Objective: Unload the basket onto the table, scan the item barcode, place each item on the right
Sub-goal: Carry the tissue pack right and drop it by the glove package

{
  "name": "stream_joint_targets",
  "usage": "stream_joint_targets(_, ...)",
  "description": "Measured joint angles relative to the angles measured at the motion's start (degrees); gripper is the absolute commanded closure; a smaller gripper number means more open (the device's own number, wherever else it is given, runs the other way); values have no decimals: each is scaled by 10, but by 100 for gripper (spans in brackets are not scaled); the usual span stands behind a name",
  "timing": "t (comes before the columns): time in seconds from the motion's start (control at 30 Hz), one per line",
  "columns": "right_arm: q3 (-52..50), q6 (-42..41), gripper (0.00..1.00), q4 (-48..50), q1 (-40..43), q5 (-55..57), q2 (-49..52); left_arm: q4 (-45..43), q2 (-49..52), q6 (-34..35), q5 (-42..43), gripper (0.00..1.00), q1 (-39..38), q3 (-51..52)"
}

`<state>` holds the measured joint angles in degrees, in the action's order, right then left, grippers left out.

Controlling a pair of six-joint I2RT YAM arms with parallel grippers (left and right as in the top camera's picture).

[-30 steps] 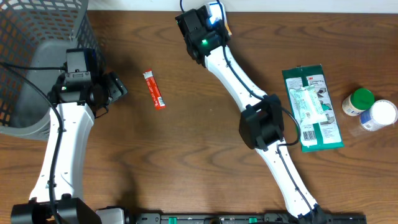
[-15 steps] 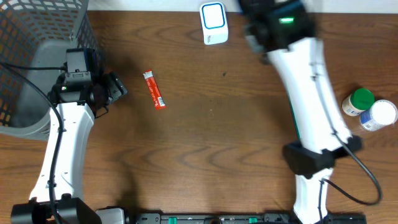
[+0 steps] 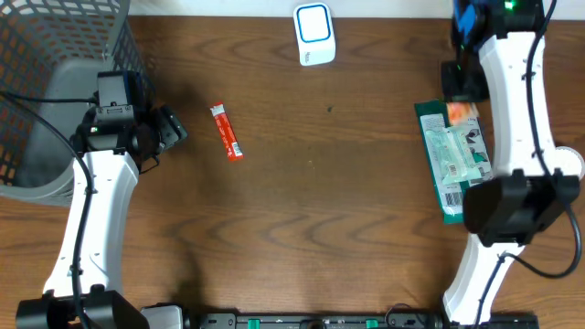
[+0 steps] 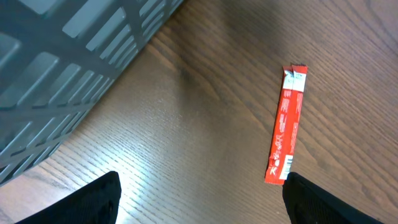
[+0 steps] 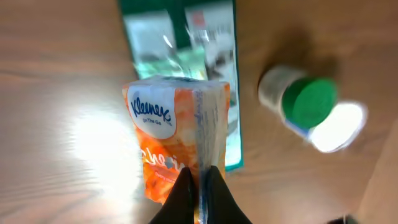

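– Grip on the item: what did the right gripper [image 5: 200,182] have?
– Its jaws were pinched fully together on the lower edge of the tissue pack [image 5: 177,124], at the seam. The pack stood up in front of the wrist camera. The left gripper [image 4: 199,208] stood wide apart and empty over the table [image 3: 329,183], near a red stick sachet [image 3: 227,131] and beside the basket [image 3: 55,55].
– And where was the pack?
– On the far right, held above the top end of a green packet [image 3: 457,174]. A green-capped bottle [image 5: 305,98] and a white-capped bottle [image 5: 339,127] stood just beyond. The scanner [image 3: 313,35] sat at the back edge near the middle, well apart from the pack.
– So which step was that?
– I judged it a carry. The pack was lifted and nowhere near the scanner, so nothing was being read at that moment. Whether the scan was pending or done, the views couldn't settle.
– If pending, what did the next move call for?
– Swinging the pack across to the scanner and turning it so its barcode faced the window. No barcode showed on the visible face, so a wrist roll was probably needed too.
– How did the pack look?
– Soft orange film with a white Kleenex logo, a seam running up the centre and a few creases. With only that thin edge pinched, it looked liable to swing.
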<state>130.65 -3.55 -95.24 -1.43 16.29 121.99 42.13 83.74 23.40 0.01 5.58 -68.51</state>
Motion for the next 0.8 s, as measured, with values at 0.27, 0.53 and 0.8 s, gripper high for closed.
stream_joint_targets(0.27,-219,-2,99,84,85,-3,7,0,0,0,0,16,0,0)
stream_joint_targets(0.53,-259,-3,18,117,102,-9,8,0,0,0,0,16,0,0)
stream_joint_targets(0.8,-258,5,1,117,102,-12,8,0,0,0,0,16,0,0)
